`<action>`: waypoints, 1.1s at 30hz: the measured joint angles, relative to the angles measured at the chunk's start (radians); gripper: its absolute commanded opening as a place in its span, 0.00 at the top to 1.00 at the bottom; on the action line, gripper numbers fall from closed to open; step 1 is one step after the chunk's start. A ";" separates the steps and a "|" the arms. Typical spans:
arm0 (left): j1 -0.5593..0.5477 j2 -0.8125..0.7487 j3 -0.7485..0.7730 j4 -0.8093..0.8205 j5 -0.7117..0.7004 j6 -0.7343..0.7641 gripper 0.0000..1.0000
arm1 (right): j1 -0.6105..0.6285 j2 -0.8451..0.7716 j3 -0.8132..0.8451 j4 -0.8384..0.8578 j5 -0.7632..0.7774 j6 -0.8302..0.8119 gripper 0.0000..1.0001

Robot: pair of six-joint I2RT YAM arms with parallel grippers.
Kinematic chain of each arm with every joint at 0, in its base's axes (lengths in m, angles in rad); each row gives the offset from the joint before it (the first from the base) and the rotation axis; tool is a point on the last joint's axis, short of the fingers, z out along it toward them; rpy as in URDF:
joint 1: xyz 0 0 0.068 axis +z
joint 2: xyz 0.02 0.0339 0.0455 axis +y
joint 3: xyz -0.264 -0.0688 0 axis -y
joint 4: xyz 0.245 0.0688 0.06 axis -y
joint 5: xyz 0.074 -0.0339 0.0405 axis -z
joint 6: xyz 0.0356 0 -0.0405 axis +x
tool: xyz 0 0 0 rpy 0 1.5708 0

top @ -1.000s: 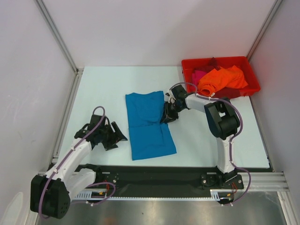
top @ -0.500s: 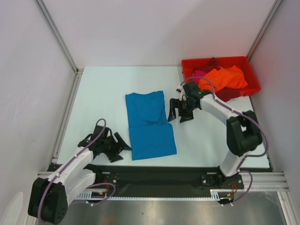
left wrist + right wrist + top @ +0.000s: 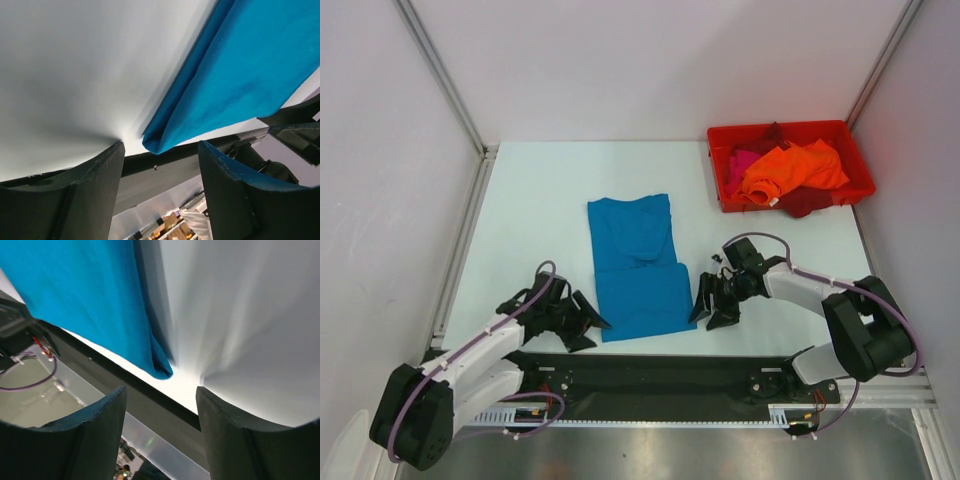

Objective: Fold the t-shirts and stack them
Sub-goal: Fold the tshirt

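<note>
A teal-blue t-shirt (image 3: 635, 265) lies folded into a long rectangle at the middle of the white worktop (image 3: 540, 200), with its near hem toward the arms' bases. A fold line crosses it about halfway.

The left fingers (image 3: 90, 195) sit low at the shirt's near left corner, spread wide. The folded corner lies just ahead of the gap between them, ungripped. The right fingers (image 3: 85, 440) mirror this at the near right corner, also spread and holding nothing, with the cloth tip just ahead of their gap.

At the worktop's far right corner, a red bin (image 3: 865, 185) holds a heap of shirts: a bright orange t-shirt (image 3: 790, 168), a magenta-pink t-shirt (image 3: 742, 160) and a dark red t-shirt (image 3: 810, 203).
</note>
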 measured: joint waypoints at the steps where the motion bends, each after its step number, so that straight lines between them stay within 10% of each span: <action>1: -0.011 0.003 -0.001 0.001 0.000 -0.011 0.34 | 0.003 0.001 -0.008 0.020 -0.006 0.016 0.37; 18: -0.049 0.037 -0.045 0.063 0.029 -0.170 0.49 | 0.023 0.008 -0.089 0.202 -0.022 0.158 0.43; 27: -0.053 0.039 -0.067 0.098 0.008 -0.188 0.69 | 0.023 0.030 -0.103 0.255 -0.039 0.184 0.52; 33: -0.054 0.056 -0.064 0.103 -0.009 -0.175 1.00 | 0.023 0.070 -0.106 0.293 -0.051 0.190 0.79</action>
